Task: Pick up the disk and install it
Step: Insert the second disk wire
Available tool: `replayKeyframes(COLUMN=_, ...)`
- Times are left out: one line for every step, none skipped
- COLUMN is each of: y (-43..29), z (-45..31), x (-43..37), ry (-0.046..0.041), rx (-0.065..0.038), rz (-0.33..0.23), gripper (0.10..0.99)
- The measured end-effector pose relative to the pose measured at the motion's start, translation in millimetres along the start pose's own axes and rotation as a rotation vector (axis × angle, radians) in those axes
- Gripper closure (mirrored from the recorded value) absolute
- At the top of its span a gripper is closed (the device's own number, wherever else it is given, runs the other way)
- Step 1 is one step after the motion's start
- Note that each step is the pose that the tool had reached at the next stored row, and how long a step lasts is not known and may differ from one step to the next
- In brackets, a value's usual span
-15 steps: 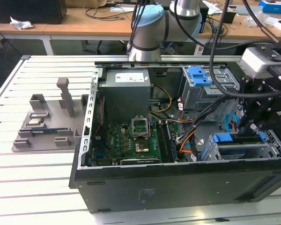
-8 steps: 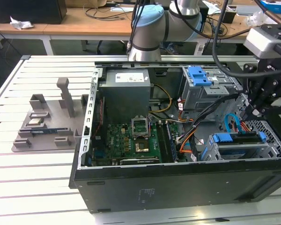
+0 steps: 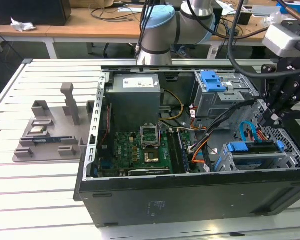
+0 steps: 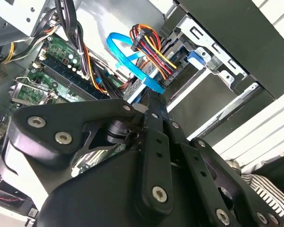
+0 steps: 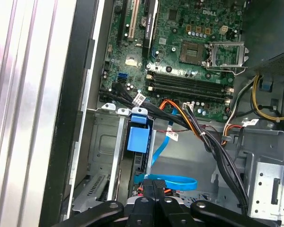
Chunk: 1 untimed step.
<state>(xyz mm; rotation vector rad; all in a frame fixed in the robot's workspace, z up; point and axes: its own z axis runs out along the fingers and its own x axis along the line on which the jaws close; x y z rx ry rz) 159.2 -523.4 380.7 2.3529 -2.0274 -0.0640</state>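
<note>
The disk (image 3: 253, 161) lies in the lower drive cage at the case's front corner, on the exterior view's right. Its silver body sits under a blue plastic frame (image 3: 245, 147). The frame's blue tab (image 5: 137, 137) shows in the first wrist view, and the tab (image 4: 195, 57) also shows in the second wrist view, by the cage's metal rails. My gripper (image 3: 270, 117) hangs just above the far end of that cage. Its black fingers (image 5: 149, 189) are pressed together, with nothing between them, beside the blue flat cable (image 5: 173, 179) and the cable plugs. The gripper (image 4: 154, 97) points down at the same cables.
The open case (image 3: 190, 192) lies on a slatted white table. Inside are a grey power supply box (image 3: 135, 97), a green motherboard (image 3: 140, 150) and orange and black cable bundles (image 3: 205, 145). A bare blue bracket (image 3: 212, 80) tops the upper cage. A grey fixture (image 3: 45, 135) stands at the exterior view's left.
</note>
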Motion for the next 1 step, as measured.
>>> replayKeyframes(y=0.0, z=0.0, x=0.0, ry=0.0001, rx=0.0, rz=0.0, gripper=0.98)
